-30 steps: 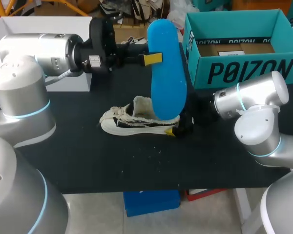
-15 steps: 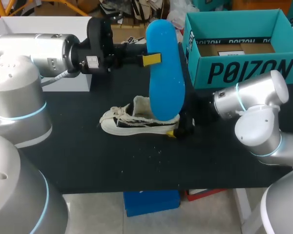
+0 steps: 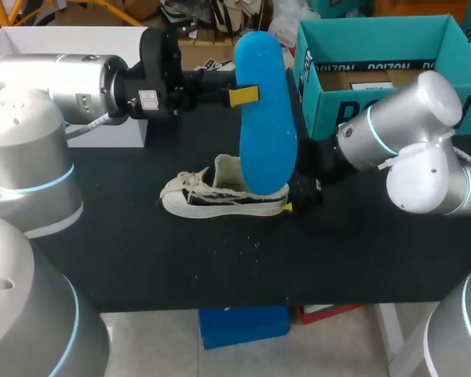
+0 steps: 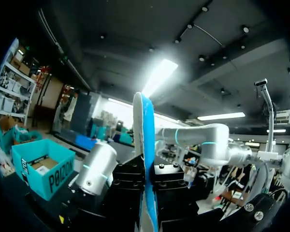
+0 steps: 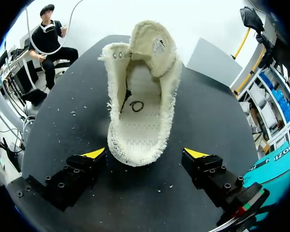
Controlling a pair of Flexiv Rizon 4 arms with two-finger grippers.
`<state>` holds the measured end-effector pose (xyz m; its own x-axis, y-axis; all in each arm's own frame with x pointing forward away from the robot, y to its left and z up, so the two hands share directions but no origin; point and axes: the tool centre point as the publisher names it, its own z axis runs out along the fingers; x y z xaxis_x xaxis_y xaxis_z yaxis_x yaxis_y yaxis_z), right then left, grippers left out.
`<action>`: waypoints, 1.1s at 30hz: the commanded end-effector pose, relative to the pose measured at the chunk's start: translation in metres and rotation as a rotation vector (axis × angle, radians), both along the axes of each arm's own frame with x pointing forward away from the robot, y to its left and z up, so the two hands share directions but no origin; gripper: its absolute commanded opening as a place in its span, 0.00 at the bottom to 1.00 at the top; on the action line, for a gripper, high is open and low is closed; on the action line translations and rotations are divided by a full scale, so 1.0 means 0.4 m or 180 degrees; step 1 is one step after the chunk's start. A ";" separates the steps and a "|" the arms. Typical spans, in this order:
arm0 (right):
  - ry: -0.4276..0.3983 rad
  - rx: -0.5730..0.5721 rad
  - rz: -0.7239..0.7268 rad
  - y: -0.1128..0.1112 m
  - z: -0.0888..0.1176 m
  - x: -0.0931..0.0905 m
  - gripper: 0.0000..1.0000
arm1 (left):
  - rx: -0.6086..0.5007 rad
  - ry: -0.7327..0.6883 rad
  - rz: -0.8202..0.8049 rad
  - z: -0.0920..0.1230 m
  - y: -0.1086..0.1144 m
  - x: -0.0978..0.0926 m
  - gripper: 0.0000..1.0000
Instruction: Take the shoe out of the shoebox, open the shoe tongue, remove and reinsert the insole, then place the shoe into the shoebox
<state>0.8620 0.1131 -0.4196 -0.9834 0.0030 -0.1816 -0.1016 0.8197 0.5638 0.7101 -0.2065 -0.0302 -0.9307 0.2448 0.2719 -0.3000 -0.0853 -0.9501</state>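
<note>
Your left gripper (image 3: 237, 96) pinches the blue foam insole (image 3: 265, 118) upright over the cream canvas shoe (image 3: 220, 196), likely for reinsertion. Your right gripper (image 5: 145, 153) turns, jaws spread, flanking its heel.

The shoe (image 5: 142, 106) is made of off-white woven cloth, frayed and rough at its edges. The insole (image 3: 263, 118) is smooth, matt blue. The shoebox (image 3: 377, 31) is made of matt teal cardboard. The surface (image 3: 141, 251) is covered in matt black.

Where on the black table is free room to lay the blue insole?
Free: the black table's front strip, before the cream canvas shoe. Crowded: at its heel, where the open right tool and the teal cardboard shoebox stand close.
</note>
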 end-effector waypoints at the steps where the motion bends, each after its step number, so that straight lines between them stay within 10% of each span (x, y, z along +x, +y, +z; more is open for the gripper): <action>1: 0.0057 -0.1263 -0.0237 0.003 0.024 0.008 1.00 | -0.0001 -0.0004 0.0016 -0.002 -0.004 -0.002 0.00; 33: 0.0234 -0.2442 -0.0328 0.088 0.053 -0.012 1.00 | -0.0001 -0.0004 0.0016 -0.002 -0.004 -0.002 0.00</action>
